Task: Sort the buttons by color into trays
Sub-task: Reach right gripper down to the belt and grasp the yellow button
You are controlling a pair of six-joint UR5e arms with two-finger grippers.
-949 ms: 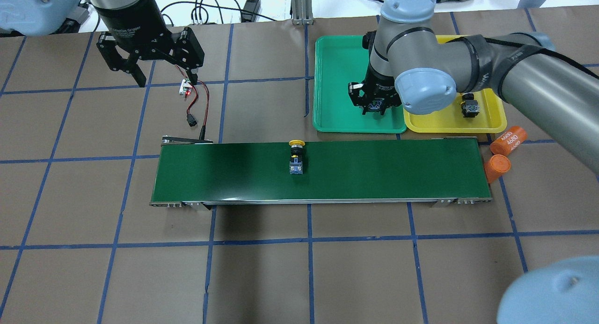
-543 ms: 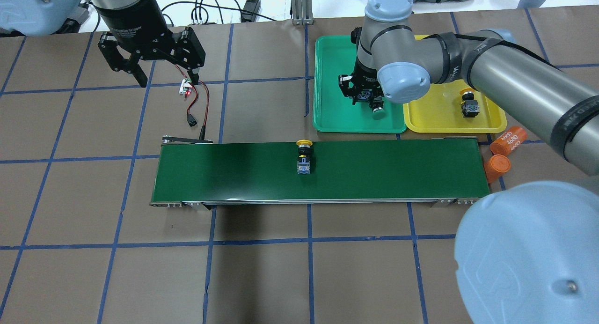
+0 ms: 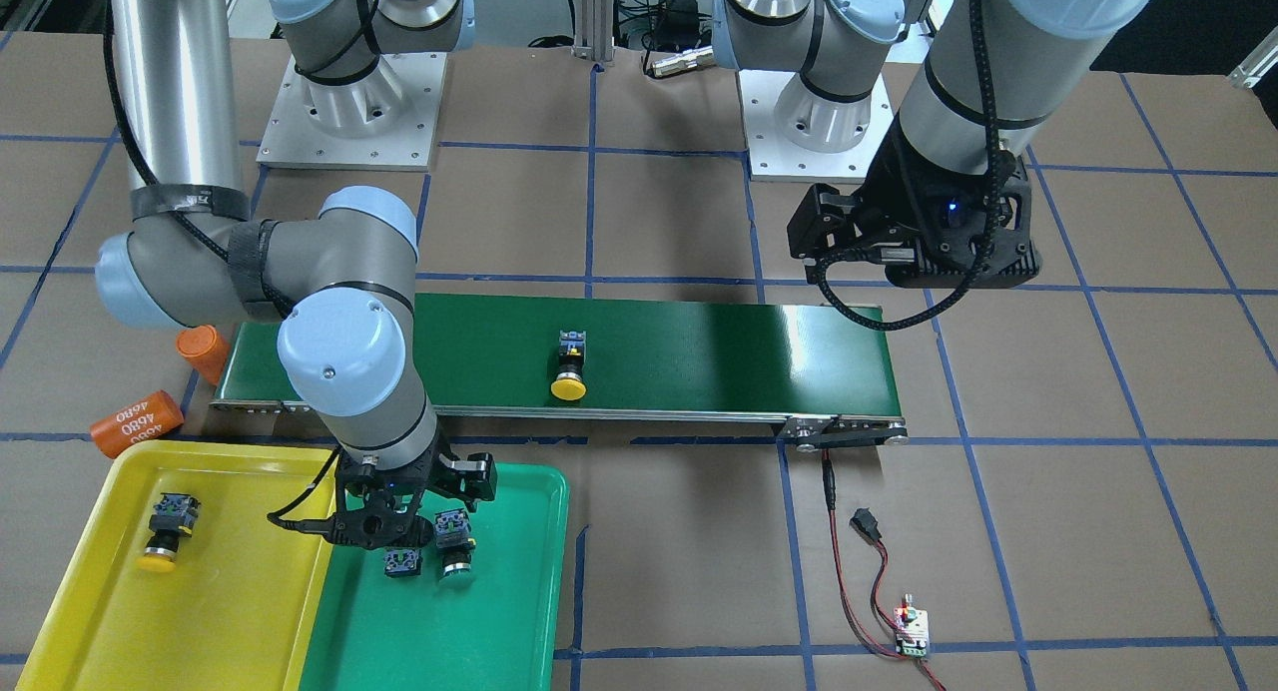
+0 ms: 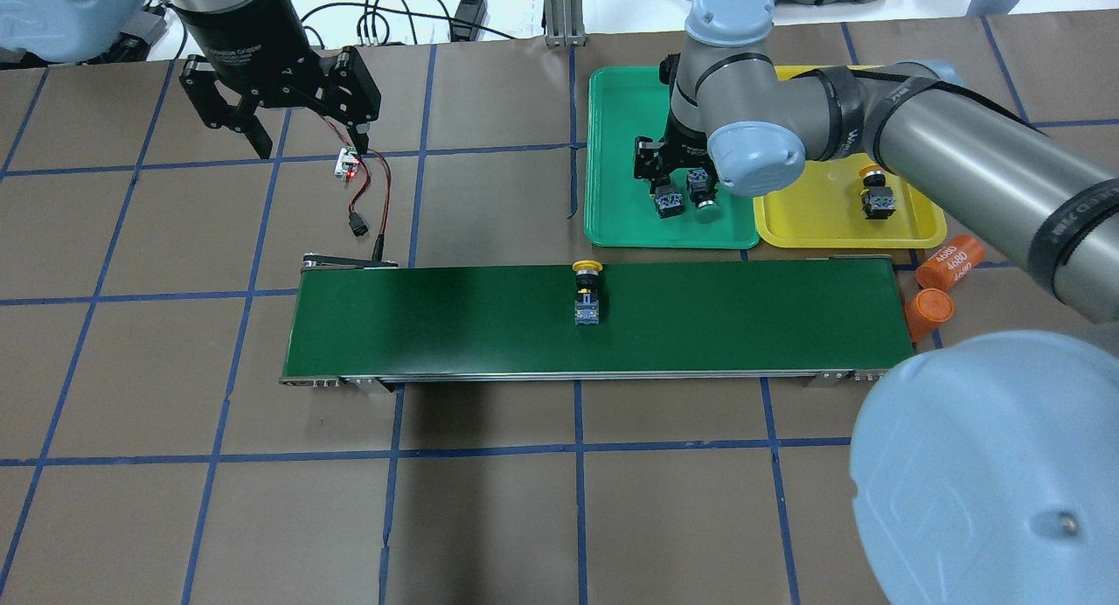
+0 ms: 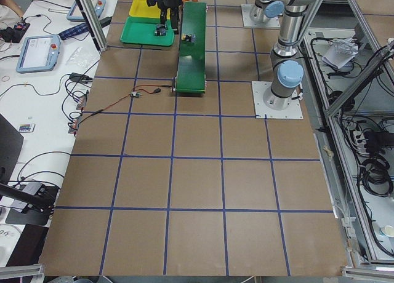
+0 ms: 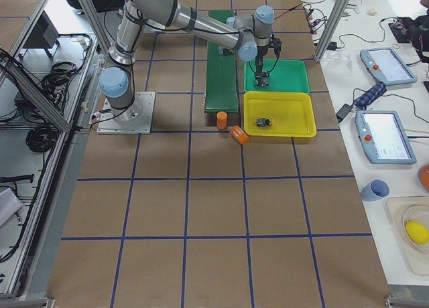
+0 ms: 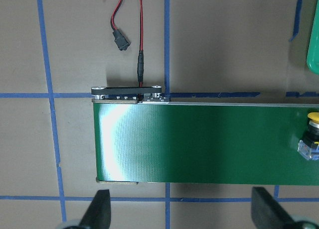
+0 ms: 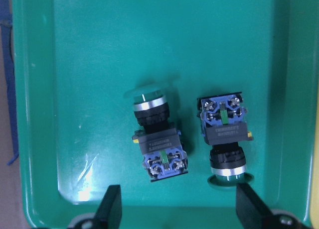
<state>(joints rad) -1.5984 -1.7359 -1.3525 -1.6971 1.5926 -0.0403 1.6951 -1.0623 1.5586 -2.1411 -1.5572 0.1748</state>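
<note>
The green tray [image 4: 621,150] holds two green buttons [image 8: 154,134] [image 8: 224,134] lying on their sides, side by side. My right gripper [image 8: 182,211] hovers just above them, open, with nothing between its fingers. One yellow button [image 4: 874,196] lies in the yellow tray [image 4: 813,216]. Another yellow button [image 4: 586,292] lies on the dark-green conveyor belt [image 4: 437,316], near the belt's middle, cap toward the trays. My left gripper [image 4: 311,146] hangs open and empty beyond the belt's left end.
Two orange cylinders marked 4680 [image 4: 948,264] [image 4: 927,312] lie off the belt's right end, beside the yellow tray. A small circuit board with red and black wires [image 4: 350,162] lies under my left gripper. Brown paper with blue tape lines covers the table.
My right gripper moved down over the green tray, let go of a green button beside the other one, and now stands open. The yellow button on the belt drifted right.
</note>
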